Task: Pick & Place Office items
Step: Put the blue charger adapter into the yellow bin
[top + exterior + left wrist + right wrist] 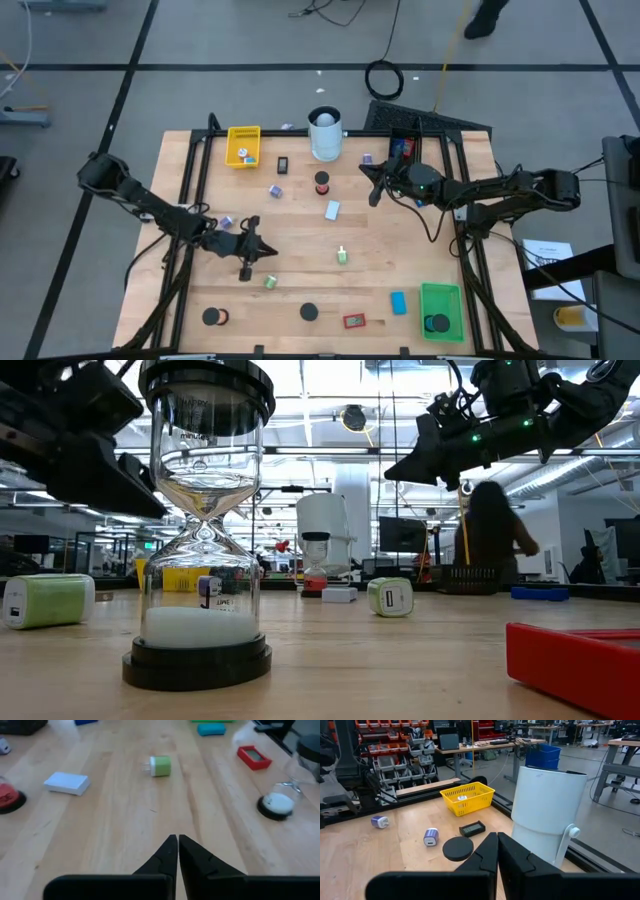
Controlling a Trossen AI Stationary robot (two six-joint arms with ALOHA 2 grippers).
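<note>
With both grippers together and empty, left gripper (247, 262) sits near-left, right gripper (377, 183) far-right. Green charger (160, 766) ahead looks light, rigid, smooth; grip its flat sides.

The worktop (420, 250) has stuff all over. One basket (243, 146) sits at the back left, with the tall cylinder (325, 135) to its right. Another tray (441, 311) is at the front right, with an hourglass (436, 323) in it. An hourglass (310, 312) stands near the front edge, between another hourglass (211, 317) and a flat block (354, 321).
</note>
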